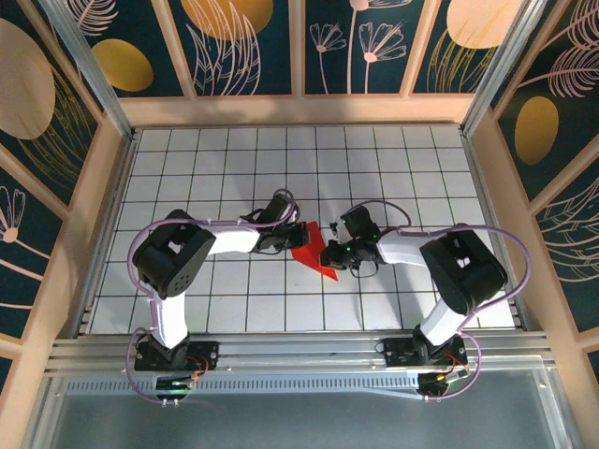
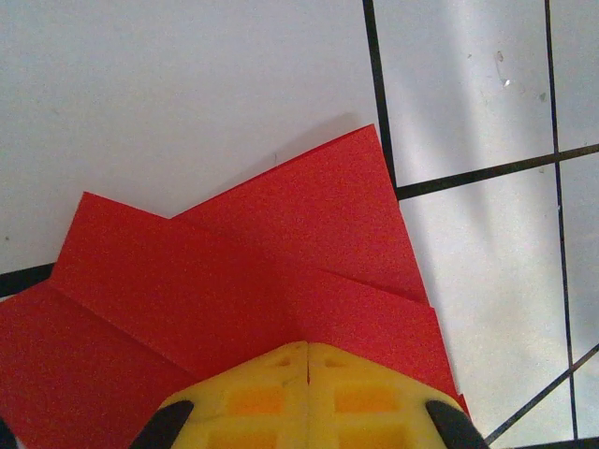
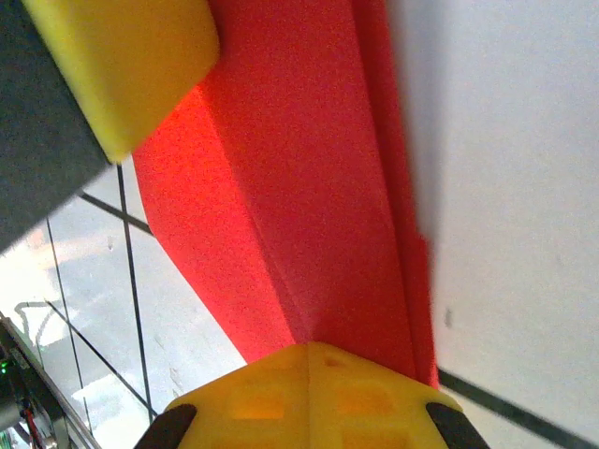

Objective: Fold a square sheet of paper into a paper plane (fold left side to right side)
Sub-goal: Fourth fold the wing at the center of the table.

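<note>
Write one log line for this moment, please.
paper: red, partly folded, creased | left gripper: shut, tips at paper | right gripper: shut on paper

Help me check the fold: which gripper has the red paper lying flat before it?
The left gripper: there the red paper spreads in flat overlapping flaps, whereas at the right gripper it rises in a creased ridge.

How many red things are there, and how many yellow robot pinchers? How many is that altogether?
Red: 1, the folded paper
Yellow: 2, the left gripper and the right gripper
Total: 3
</note>
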`<state>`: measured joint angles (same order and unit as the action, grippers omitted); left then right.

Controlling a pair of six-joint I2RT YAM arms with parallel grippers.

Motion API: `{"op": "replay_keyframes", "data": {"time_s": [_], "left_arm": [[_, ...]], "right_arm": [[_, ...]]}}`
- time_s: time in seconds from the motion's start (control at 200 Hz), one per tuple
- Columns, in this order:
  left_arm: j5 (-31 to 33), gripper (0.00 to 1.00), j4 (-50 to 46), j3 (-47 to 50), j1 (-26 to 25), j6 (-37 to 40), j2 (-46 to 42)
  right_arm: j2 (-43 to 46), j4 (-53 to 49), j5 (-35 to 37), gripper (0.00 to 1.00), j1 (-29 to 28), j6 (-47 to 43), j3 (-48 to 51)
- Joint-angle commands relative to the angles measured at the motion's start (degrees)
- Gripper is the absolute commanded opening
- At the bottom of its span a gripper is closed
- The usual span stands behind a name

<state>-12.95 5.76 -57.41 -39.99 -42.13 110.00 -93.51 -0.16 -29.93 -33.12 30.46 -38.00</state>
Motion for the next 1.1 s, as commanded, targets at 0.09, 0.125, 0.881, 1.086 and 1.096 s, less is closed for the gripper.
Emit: {"op": "replay_keyframes", "data": {"time_s": [0.09,0.125,0.881,1.086,1.096], "left_arm": [[5.2,0.0,-5.1,0.1,0.7,1.3,2.0],[5.2,0.0,-5.1,0.1,0.7,1.3,1.9],[5.5,0.0,-5.5,-0.2,0.7,2.0,1.4],[1.5,0.04,-3.7,-1.1,0.7,1.6,-0.3],[1.2,0.04,-3.6,-1.2,0.7,1.5,-0.4]], "right_arm": [[2.7,-6.7,0.7,0.0,0.8,0.6,5.9],[3.1,-6.6,0.6,0.0,0.9,0.7,6.5],[14.8,-13.2,0.7,0.0,3.7,-0.3,13.9],[20.1,-19.3,1.9,0.0,5.9,-4.0,8.5],[20.4,-19.4,1.9,0.0,6.1,-4.2,8.1]]}}
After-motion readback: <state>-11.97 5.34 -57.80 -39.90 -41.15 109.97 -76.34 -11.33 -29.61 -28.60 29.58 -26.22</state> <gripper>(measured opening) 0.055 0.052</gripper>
